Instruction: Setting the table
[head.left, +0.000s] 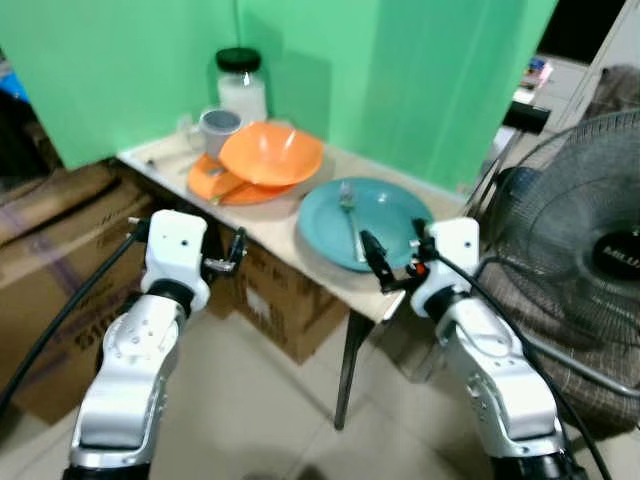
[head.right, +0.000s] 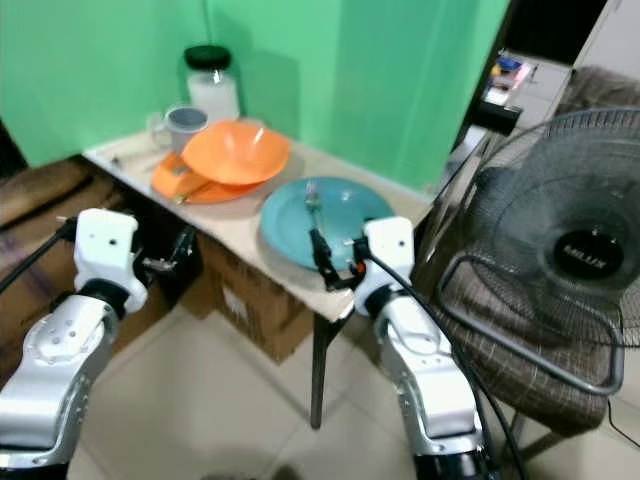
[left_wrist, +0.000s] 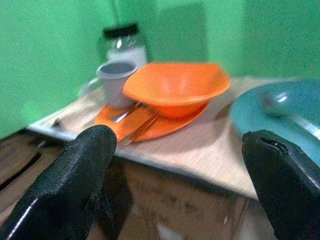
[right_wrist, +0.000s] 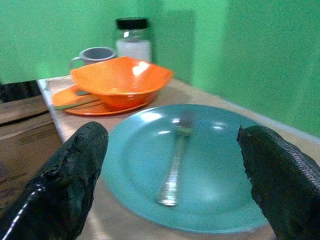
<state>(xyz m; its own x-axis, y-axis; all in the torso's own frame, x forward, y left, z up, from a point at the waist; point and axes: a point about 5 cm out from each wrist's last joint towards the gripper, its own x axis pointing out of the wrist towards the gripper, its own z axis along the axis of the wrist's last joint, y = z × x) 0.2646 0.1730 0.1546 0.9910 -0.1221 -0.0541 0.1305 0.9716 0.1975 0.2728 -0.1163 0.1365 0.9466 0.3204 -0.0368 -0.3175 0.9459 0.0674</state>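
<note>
Even, bright indoor light falls on the table (head.left: 300, 245), casting soft shadows onto the green backdrop (head.left: 420, 80) behind it. Glare glints off the orange bowl (right_wrist: 120, 80). Both wrist views are soft, the near black fingers (left_wrist: 75, 185) blurred.

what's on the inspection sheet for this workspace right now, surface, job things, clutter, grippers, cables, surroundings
surface: small light wooden table against a green backdrop, crowded with dishes
job's things: teal plate at the near edge with a fork lying on it; orange bowl resting on an orange plate; grey mug and a black-lidded jar behind them
clutter: utensils on the orange plate, too blurred to name
grippers: left gripper open, held before the table's edge; right gripper open, aimed at the teal plate
cables: black cables run along both arms
surroundings: cardboard boxes under the table; standing fan to the right
</note>
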